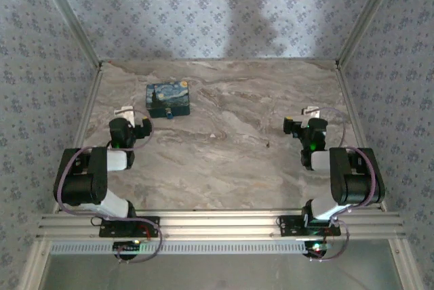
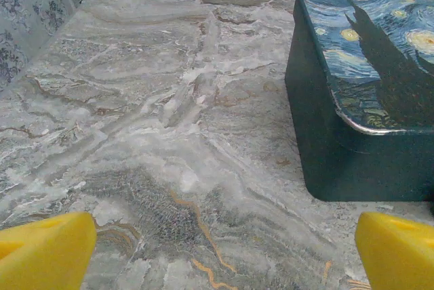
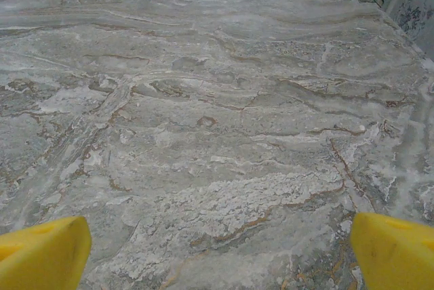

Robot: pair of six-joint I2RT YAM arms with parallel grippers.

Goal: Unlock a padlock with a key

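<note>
A tiny bluish padlock (image 1: 169, 115) sits at the near side of a blue starry-night tin (image 1: 168, 99) at the back left of the marble table; I cannot tell whether it hangs on the tin. The key is out of view. My left gripper (image 1: 127, 112) hovers just left of and nearer than the tin, open; in the left wrist view its yellow fingertips (image 2: 44, 253) stand far apart over bare marble, with the tin (image 2: 359, 93) ahead on the right. My right gripper (image 1: 309, 112) is open too, its fingertips (image 3: 393, 253) wide apart with nothing between them.
Patterned walls with metal corner posts (image 1: 87, 93) close in the table on the left, back and right. The marble top (image 1: 244, 134) stretches between the two arms. An aluminium rail (image 1: 217, 225) runs along the near edge at the arm bases.
</note>
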